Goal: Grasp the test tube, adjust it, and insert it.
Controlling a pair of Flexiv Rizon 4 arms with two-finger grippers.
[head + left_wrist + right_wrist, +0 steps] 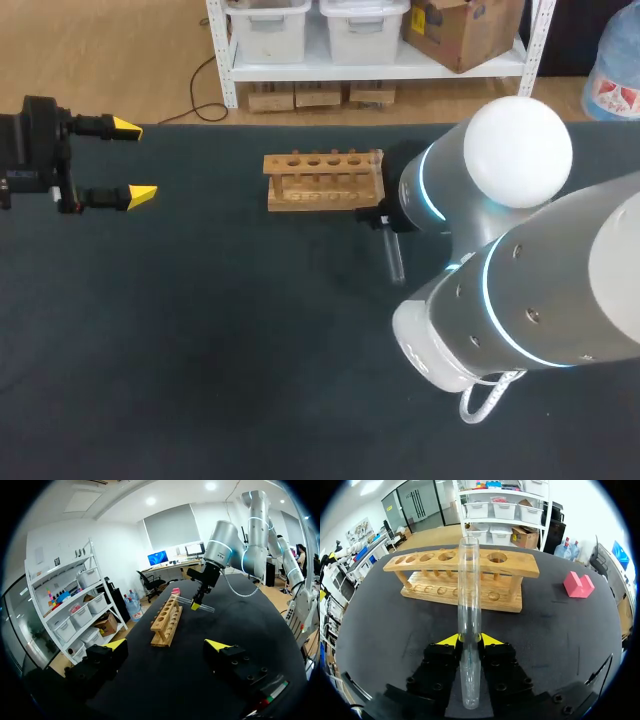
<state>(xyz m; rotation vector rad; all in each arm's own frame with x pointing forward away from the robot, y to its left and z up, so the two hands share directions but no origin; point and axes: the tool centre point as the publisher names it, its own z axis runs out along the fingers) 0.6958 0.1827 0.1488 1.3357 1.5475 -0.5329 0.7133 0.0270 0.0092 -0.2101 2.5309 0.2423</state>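
Found the right hand (470, 639) closed on the test tube (469, 605), with 2 yellow tips pressing the clear glass from both sides. Saw the rounded end running back between the black finger bodies and the open end reaching ahead toward the wooden rack (462, 575). Noted in the right wrist view the tube's mouth overlapping the rack's top row of holes, with a pink block (578, 585) lying on the bench beyond the rack's end. Placed the tube in the head view just right of centre, by the rack's right end, slanting down the frame from under the right arm (520, 250), which covered most of that hand. Saw it in the left wrist view held roughly level, seemingly off the dark bench (200, 350), near the rack's far end. Placed the rack in the head view at upper centre, long side across the frame. Found the left hand (135, 160) at the upper left of the frame, well apart from the rack, its 2 yellow tips spread wide and gripping nothing. Saw the rack standing ahead of those fingers in the left wrist view.
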